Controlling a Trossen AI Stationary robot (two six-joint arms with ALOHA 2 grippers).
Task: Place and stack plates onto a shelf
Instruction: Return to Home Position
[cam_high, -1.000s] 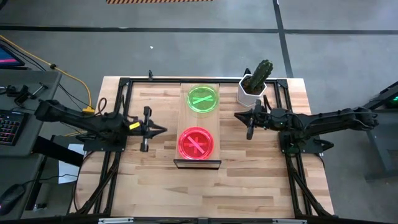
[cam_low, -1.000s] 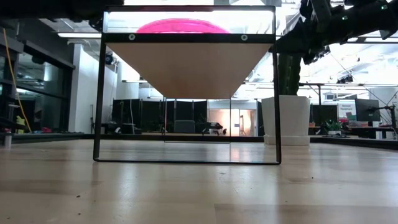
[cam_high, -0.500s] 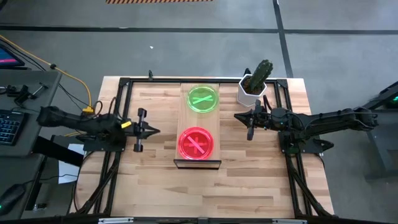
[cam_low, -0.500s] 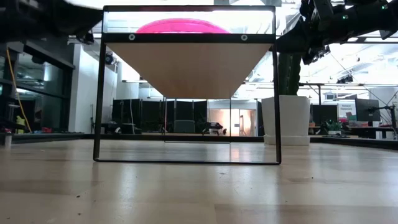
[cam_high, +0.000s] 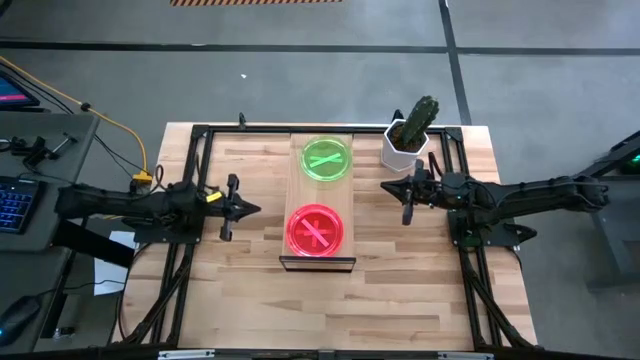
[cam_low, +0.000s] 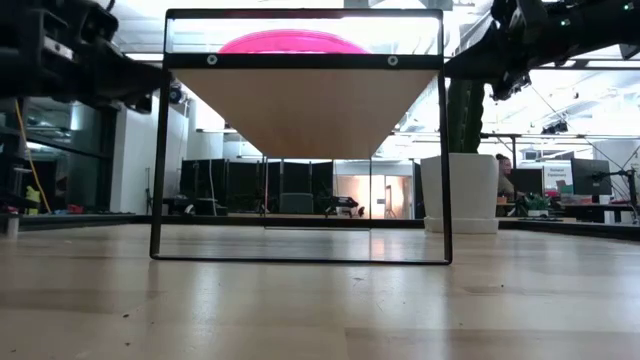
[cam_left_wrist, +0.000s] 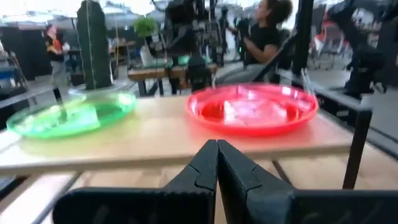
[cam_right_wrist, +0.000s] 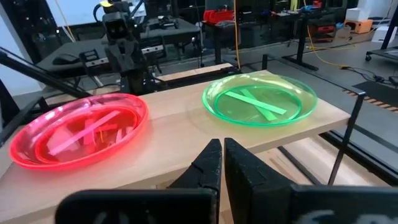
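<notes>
Well, the stacking looks finished to me. Both piles sit on the shelf (cam_high: 318, 195): the pink plates (cam_high: 317, 230) at the end away from the white cactus pot (cam_high: 405, 145), the green plates (cam_high: 327, 158) at the end beside it. I see no plate off the shelf, on the counter (cam_high: 400, 290) or elsewhere. Nested rims show in the pink pile, but I cannot count either pile. Nothing lies in the top plates except their own cross marks. My left fingers (cam_left_wrist: 205, 168) are pressed together and empty, off the shelf's left side near the pink pile. My right fingers (cam_right_wrist: 212, 163) are likewise pressed together and empty, off its right side. What remains, I judge, is only parking both arms.
</notes>
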